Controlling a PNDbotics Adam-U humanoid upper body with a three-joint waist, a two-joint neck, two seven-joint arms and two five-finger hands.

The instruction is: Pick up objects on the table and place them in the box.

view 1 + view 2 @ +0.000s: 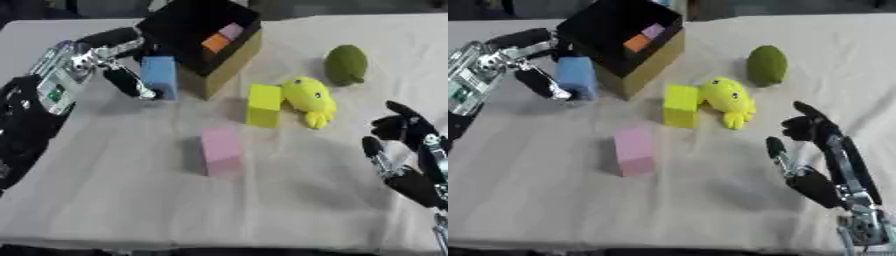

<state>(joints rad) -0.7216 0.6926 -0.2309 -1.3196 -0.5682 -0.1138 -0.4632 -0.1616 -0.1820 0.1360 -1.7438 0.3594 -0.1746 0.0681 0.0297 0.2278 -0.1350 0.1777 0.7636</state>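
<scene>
My left robot hand (131,70) has its fingers curled round the blue block (160,76), holding it upright just beside the box (229,64), I judge so it can be lifted over the wall. The box looks like stiff card, dark inside, flat on the table; an orange block (216,43) and a lilac block (233,31) already lie in it. On the cloth-covered table (114,185) stands a pink block (220,150), matte and square-edged. Further right a yellow block (263,104) touches a soft yellow plush (310,100). Beyond sits a rounded green fruit (346,64). My right robot hand (811,145) hovers spread at the lower right, holding nothing.
</scene>
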